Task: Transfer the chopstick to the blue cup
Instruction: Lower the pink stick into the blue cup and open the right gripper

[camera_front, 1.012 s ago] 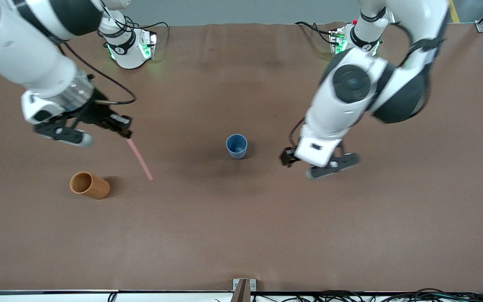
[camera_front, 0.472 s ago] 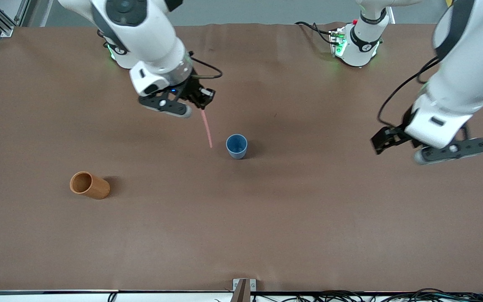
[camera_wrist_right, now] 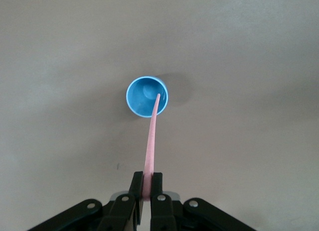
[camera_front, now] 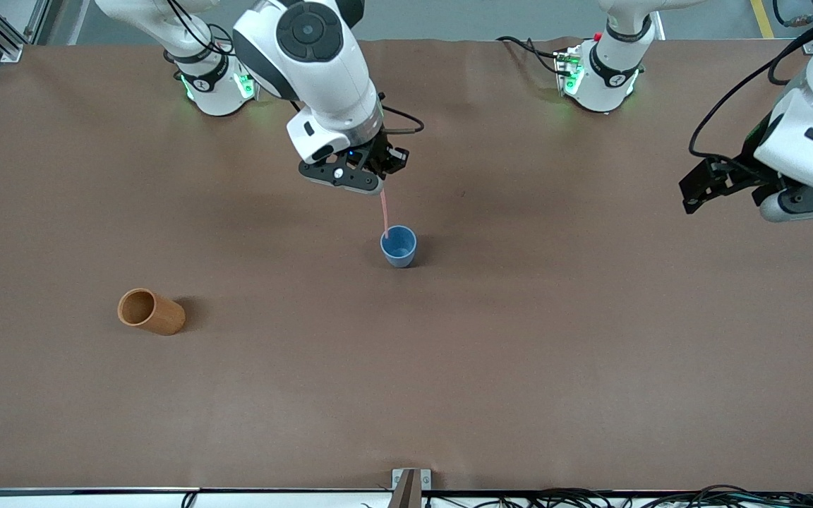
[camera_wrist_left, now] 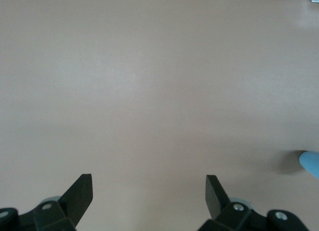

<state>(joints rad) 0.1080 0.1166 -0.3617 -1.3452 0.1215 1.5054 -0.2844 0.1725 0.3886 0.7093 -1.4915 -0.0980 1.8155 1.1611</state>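
The right gripper (camera_front: 380,185) is pinching the chopstick (camera_front: 384,215) by its top end, its tip hanging over the mid-table blue cup (camera_front: 399,246). Light, stiff, probably slippery: an end grip suits. The left gripper (camera_front: 727,189) is waiting wide open above the table's left-arm edge.

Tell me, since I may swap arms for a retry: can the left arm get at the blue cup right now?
Probably yes. The left claw hangs open over bare table toward its own end, with nothing between it and the blue cup. But the right claw holds the chopstick over that cup.
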